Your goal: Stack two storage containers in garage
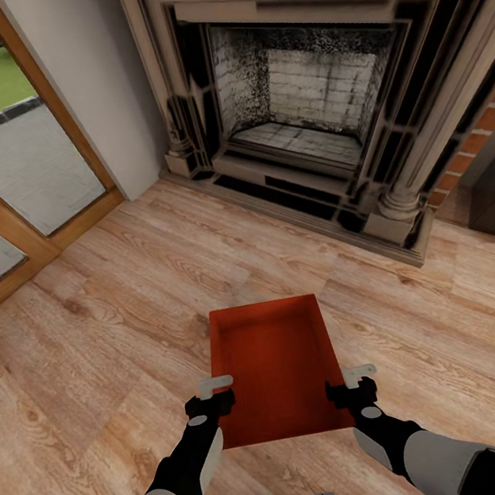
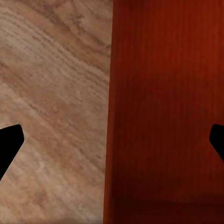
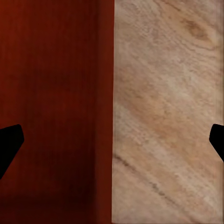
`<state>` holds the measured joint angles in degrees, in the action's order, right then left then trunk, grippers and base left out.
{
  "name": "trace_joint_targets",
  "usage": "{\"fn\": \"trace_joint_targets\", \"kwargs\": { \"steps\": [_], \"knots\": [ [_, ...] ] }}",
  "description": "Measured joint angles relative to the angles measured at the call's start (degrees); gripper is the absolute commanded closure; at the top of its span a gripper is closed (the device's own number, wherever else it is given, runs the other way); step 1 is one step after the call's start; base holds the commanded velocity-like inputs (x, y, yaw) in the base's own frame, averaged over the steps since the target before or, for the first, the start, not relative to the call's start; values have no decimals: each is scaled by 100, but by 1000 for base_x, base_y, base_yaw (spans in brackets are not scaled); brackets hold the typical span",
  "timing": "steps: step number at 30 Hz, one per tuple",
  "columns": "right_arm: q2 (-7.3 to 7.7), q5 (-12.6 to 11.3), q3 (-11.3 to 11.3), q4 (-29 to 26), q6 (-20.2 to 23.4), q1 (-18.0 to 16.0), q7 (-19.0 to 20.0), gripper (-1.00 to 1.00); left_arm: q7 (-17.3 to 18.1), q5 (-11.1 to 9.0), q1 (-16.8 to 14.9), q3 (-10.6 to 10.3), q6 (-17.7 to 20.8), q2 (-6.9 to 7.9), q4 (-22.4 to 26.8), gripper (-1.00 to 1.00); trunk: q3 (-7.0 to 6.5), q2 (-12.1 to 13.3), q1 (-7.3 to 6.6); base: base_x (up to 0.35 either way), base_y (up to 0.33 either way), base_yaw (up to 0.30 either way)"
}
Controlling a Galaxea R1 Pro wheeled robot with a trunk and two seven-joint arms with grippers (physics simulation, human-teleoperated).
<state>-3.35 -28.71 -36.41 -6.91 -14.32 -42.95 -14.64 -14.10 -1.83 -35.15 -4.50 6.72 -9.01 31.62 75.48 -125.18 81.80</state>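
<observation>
Wood floor [image 1: 95, 345]: container [image 1: 276, 371] between left tool [image 1: 210, 395], right tool [image 1: 351, 385].

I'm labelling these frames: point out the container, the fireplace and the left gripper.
Container [image 1: 276, 371]: head view, on its inner bottom.
Fireplace [image 1: 310, 92]: head view, on the firebox's back wall.
Left gripper [image 1: 210, 395]: head view, between its fingertips at the container's left wall.

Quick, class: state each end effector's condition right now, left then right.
Left end effector: open, straddling the left wall of the storage container.
Right end effector: open, straddling the container's right wall.
</observation>
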Motion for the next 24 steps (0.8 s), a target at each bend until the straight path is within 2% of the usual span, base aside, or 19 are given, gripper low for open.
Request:
{"fn": "trace_joint_targets", "kwargs": {
  "steps": [14, 24],
  "knots": [
    [-4, 0, 4, -3, 0, 0, 0, -100, 1, 0, 0, 3, -4, 5, 0, -100, 0, 0, 0, 0, 0, 0],
    [-6, 0, 5, -5, 0, 0, 0, -100, 0, 0, 0, 12, -4, 9, 0, -100, 179, -400, 219, 0, 0, 0]
  ]
}}
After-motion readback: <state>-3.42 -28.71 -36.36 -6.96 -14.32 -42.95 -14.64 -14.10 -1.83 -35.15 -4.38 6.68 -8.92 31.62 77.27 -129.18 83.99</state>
